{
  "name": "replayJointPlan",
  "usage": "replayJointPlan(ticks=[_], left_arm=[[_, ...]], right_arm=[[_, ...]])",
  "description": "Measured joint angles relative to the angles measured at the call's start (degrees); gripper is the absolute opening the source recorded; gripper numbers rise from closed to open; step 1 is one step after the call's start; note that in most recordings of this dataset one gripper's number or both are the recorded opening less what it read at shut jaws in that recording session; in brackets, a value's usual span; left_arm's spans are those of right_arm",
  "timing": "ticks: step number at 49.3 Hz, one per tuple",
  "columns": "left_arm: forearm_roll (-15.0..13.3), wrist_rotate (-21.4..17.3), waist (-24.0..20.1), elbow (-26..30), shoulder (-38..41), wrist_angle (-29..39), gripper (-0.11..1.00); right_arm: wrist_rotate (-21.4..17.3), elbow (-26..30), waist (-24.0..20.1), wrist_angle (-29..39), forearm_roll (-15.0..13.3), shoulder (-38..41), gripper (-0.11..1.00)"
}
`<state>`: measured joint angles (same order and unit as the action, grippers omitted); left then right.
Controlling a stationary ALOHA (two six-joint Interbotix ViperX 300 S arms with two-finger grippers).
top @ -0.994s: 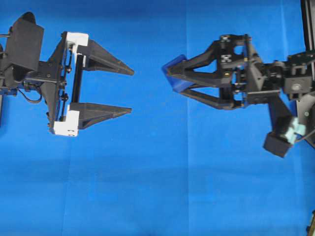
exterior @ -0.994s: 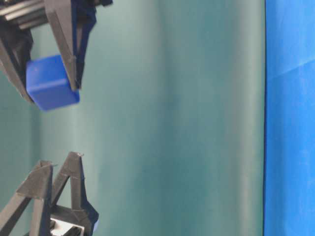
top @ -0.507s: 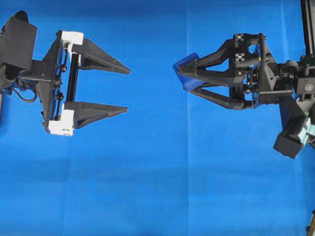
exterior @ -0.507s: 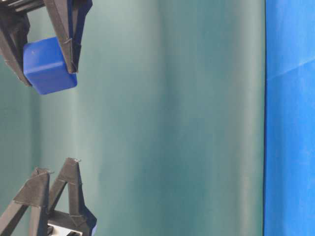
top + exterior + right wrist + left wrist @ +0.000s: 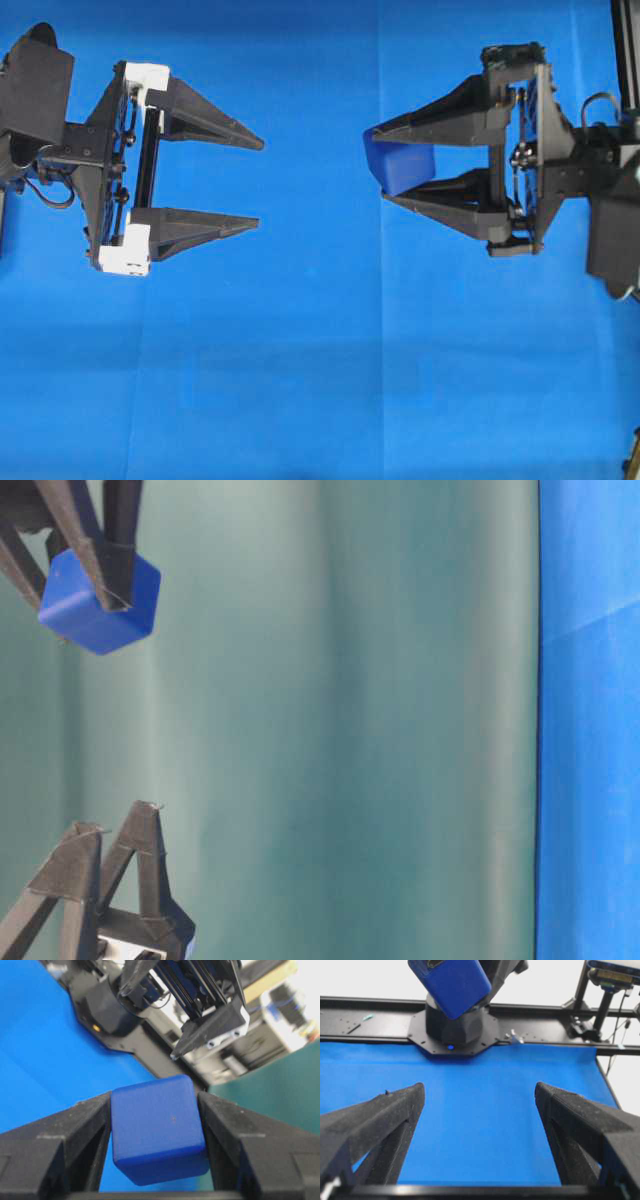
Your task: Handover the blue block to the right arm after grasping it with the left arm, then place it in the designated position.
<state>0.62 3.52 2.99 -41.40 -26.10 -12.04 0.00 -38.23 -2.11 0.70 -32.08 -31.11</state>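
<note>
Overhead view: the right pincer [image 5: 385, 162] clamps the blue block [image 5: 398, 166] at its fingertips for placing, while the left pincer [image 5: 256, 182] stands wide and empty, well apart.

No text, label, brand or number can be read anywhere.

Both arms matte black: left end effector [image 5: 255, 183] has long triangular fingers with white blocks [image 5: 128, 258] at their bases, a thin rail between and a black cable loop [image 5: 55, 197] at 9 o'clock; right end effector [image 5: 378, 163] all black, hollow triangular fingers, small screws.
</note>
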Motion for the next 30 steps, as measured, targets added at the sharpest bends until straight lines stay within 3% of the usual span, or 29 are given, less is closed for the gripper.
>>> replayJointPlan(ticks=[20,25,30], left_arm=[[0.0,0.0,-0.1,0.0,0.0,0.2,0.93],[0.0,-0.1,0.0,0.0,0.0,0.2,0.93],[0.0,-0.2,0.0,0.0,0.0,0.2,0.93]], right_arm=[[-28.8,-0.1,-0.1,2.7,1.1,-0.7,0.47],[-32.6,-0.2,-0.1,4.0,1.1,-0.7,0.47],[-33.8,-0.1,-0.1,4.7,1.1,-0.8,0.47]])
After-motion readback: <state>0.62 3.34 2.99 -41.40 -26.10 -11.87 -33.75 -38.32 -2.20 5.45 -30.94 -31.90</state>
